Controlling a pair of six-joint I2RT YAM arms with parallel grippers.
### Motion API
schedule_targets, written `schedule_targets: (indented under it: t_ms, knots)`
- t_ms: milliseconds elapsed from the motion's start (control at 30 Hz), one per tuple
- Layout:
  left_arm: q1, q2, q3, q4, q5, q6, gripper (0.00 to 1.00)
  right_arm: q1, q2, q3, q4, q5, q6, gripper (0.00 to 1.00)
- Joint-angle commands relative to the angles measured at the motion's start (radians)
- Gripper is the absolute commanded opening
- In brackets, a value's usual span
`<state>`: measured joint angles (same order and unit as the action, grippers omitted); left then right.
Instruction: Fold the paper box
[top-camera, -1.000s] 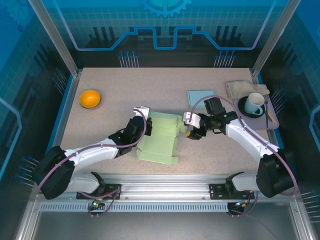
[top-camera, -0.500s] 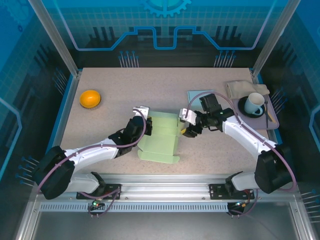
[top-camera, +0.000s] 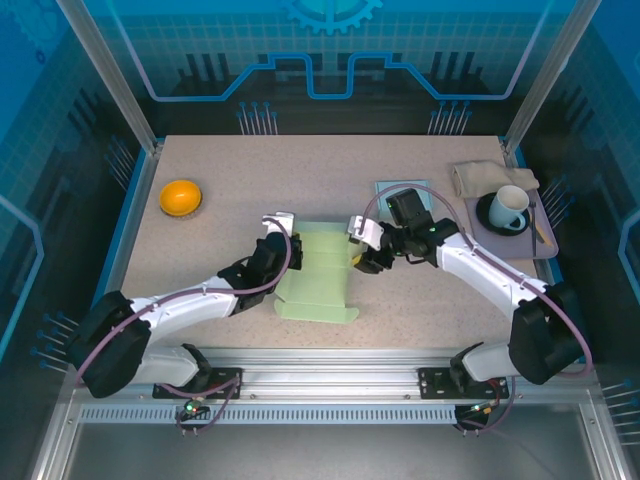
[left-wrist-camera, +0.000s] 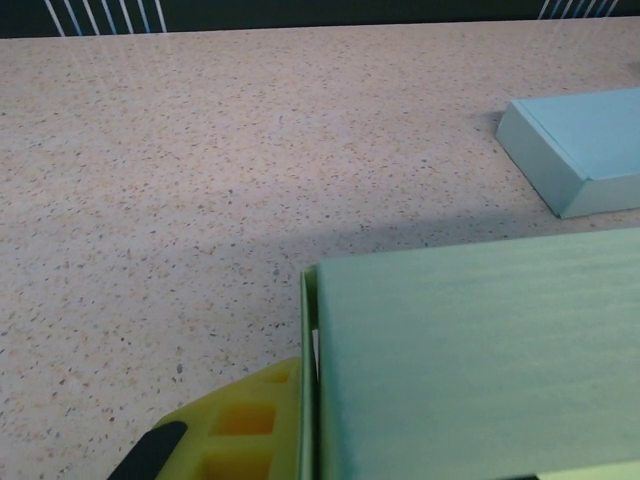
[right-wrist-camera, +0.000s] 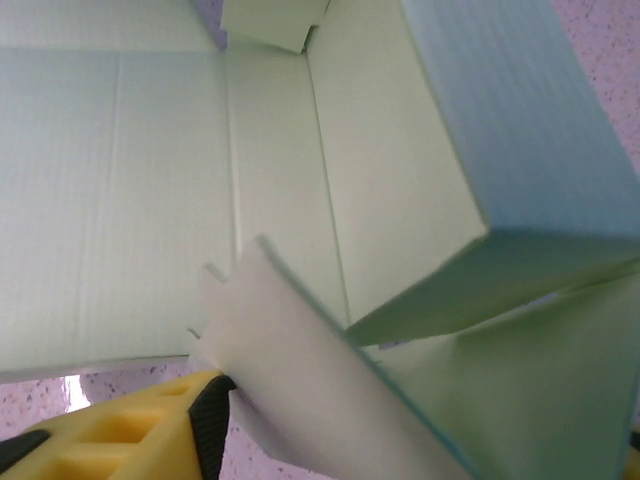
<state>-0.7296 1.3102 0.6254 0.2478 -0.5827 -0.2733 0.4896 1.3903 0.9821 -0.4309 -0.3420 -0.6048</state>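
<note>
The pale green paper box (top-camera: 318, 278) lies partly folded on the table between both arms. My left gripper (top-camera: 287, 243) is shut on the box's left wall; in the left wrist view its yellow finger (left-wrist-camera: 228, 432) presses against that thin upright wall (left-wrist-camera: 306, 380), with a green panel (left-wrist-camera: 480, 360) beside it. My right gripper (top-camera: 360, 254) is at the box's right side, jaws standing apart. In the right wrist view a white-faced flap (right-wrist-camera: 300, 380) stands tilted between the fingers, touching the left black pad (right-wrist-camera: 210, 425). A raised side wall (right-wrist-camera: 500, 130) leans over it.
An orange bowl (top-camera: 181, 196) sits at the far left. A light blue flat box (top-camera: 398, 188) (left-wrist-camera: 585, 150) lies behind the right gripper. At the right edge a tray (top-camera: 545, 245) holds a light blue mug (top-camera: 511, 207) on a dark saucer, with a beige cloth (top-camera: 480, 176) behind.
My right gripper has moved left into the box's right side, pushing its flaps up and inward, and its jaws have narrowed somewhat. The left arm has stayed put.
</note>
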Motion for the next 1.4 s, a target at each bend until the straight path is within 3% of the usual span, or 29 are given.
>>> schedule_targets:
  t_ms: [0, 167, 300, 433, 633, 867, 1133, 1367]
  knots:
    - [-0.010, 0.009, 0.026, -0.002, -0.013, -0.049, 0.05, 0.027, 0.014, 0.004, 0.113, 0.013, 0.129, 0.50]
    - [-0.021, 0.011, 0.025, -0.004, -0.026, -0.067, 0.05, 0.067, 0.037, 0.013, 0.156, 0.070, 0.205, 0.43]
    - [-0.024, 0.006, 0.022, -0.003, -0.027, -0.073, 0.05, 0.097, 0.066, 0.027, 0.167, 0.198, 0.245, 0.39]
    - [-0.024, -0.005, 0.017, -0.003, -0.027, -0.073, 0.05, 0.102, 0.075, 0.023, 0.197, 0.335, 0.311, 0.38]
    - [-0.024, -0.014, 0.010, -0.007, -0.028, -0.070, 0.05, 0.102, 0.044, -0.007, 0.275, 0.415, 0.396, 0.37]
    - [-0.024, -0.007, 0.034, -0.054, -0.062, -0.117, 0.06, 0.113, 0.038, -0.017, 0.353, 0.282, 0.458, 0.37]
    - [-0.024, 0.045, 0.117, -0.173, -0.135, -0.204, 0.06, 0.173, 0.046, -0.052, 0.424, 0.128, 0.416, 0.37]
    - [-0.025, 0.052, 0.125, -0.197, -0.125, -0.267, 0.06, 0.225, 0.103, -0.030, 0.432, 0.326, 0.476, 0.38]
